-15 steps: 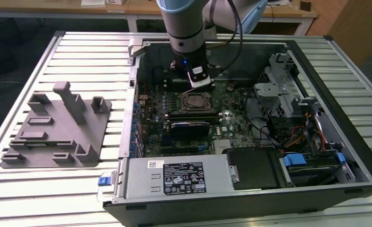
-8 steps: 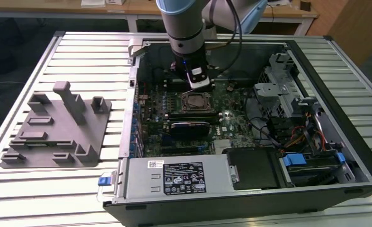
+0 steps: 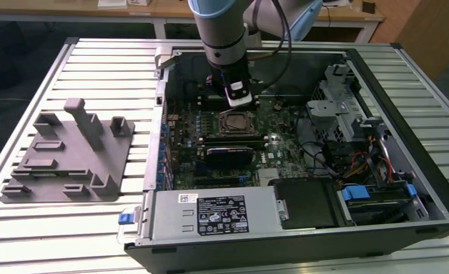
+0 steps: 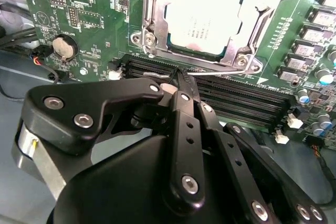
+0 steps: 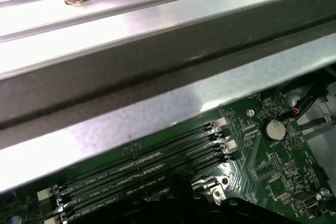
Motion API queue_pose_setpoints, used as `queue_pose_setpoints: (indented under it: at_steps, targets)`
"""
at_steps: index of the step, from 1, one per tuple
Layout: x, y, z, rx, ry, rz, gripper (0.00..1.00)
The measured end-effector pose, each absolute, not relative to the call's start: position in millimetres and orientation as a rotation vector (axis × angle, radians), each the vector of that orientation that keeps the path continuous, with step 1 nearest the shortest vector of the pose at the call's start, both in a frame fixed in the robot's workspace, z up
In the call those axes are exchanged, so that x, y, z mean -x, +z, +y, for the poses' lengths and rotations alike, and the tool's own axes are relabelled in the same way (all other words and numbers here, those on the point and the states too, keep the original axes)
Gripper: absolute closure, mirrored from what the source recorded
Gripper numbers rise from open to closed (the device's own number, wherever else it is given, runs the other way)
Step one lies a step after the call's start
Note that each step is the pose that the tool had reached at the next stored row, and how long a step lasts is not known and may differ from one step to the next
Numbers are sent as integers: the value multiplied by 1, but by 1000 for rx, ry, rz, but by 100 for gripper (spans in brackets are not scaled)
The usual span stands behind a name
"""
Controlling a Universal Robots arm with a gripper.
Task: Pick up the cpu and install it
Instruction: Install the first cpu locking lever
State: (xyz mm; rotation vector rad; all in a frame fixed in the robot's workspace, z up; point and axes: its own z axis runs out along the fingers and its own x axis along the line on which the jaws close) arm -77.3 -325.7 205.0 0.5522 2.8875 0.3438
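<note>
One cpu point(image 4: 207, 17) seated in motherboard socket point(image 4: 152, 3), one gripper point(image 4: 181, 80) closed, empty, above memory slots point(image 4: 236, 98)

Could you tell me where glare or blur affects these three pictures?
In the second wrist view, glare whitens the cpu top and the near pincer linkage looks soft; in the first wrist view, the case wall shines; the exterior view has glare on the metal table slats.

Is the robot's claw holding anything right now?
No. The gripper is pinched shut on nothing, and the cpu sits in the socket.
</note>
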Motion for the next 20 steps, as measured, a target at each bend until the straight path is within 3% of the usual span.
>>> queue_pose_setpoints:
  at_steps: [20]
  targets:
    - [77, 196, -326, -551, 323, 2888, 89]
